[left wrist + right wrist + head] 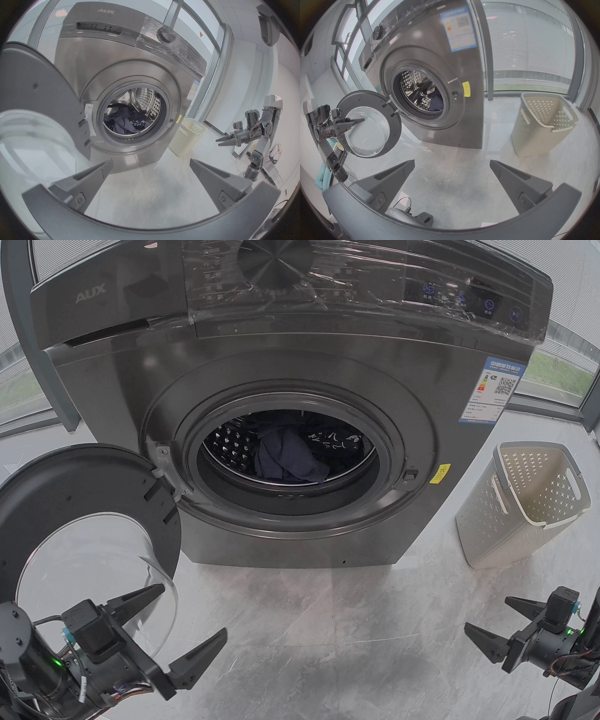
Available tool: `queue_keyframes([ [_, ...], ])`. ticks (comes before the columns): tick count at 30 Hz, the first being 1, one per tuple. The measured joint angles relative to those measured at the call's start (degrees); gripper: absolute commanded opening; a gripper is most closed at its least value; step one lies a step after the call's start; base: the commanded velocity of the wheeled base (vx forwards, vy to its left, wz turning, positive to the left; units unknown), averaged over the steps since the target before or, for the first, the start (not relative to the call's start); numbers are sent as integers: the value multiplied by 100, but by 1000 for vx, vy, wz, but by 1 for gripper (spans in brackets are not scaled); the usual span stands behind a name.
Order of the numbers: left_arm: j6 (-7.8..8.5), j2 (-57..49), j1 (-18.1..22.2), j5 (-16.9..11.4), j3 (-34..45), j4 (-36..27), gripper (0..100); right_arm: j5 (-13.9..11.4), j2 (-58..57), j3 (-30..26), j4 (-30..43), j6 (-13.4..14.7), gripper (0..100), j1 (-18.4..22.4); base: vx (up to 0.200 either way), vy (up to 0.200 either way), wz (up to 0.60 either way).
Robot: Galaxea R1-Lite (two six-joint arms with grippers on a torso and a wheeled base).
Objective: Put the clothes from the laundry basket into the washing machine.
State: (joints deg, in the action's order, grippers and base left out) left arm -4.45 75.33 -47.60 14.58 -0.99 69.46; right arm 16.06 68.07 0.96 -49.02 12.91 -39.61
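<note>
Dark clothes (pixel 287 455) lie in the drum of the grey front-loading washing machine (pixel 300 352), the cream perforated laundry basket (pixel 481 521) beside it looks empty, left pincer (pixel 194 610) and right pincer (pixel 486 613) gape empty; loading seems done, shutting the round door (pixel 81 484) probably next

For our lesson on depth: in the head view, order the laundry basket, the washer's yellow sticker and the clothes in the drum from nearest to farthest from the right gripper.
1. Laundry basket, on the right, just beyond the right gripper.
2. Yellow sticker, on the washing machine front, right of the opening.
3. Clothes, inside the drum.
</note>
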Motion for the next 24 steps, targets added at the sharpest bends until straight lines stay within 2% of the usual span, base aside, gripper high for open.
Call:
queue_keyframes([
  [4,-9,-926,257,-29,0,-1020,100,-21,-807,2,596,-46,100,157,0,0,0],
  [7,0,-1598,546,-130,2,-1697,100,-35,-1351,2,994,-71,100,319,-200,0,0],
  [11,24,-2538,1051,-347,-2,-2653,100,-49,-2020,2,1451,-128,100,734,0,0,0],
  [13,29,-3023,1313,-558,-2,-3145,100,-65,-2328,2,1596,-202,100,1006,0,0,0],
  [16,29,-3707,1690,-911,0,-3821,100,-101,-2706,2,1776,-325,100,1353,-200,0,0],
  [19,32,-4451,2187,-1330,0,-4557,100,-167,-3131,5,2113,-422,100,1701,0,0,0],
  [22,24,-5221,2799,-1725,0,-5249,100,-245,-3671,5,2688,-495,100,2019,0,0,0],
  [24,18,-5624,3099,-1915,0,-5598,100,-300,-4029,5,3084,-533,100,2172,-200,0,0],
])
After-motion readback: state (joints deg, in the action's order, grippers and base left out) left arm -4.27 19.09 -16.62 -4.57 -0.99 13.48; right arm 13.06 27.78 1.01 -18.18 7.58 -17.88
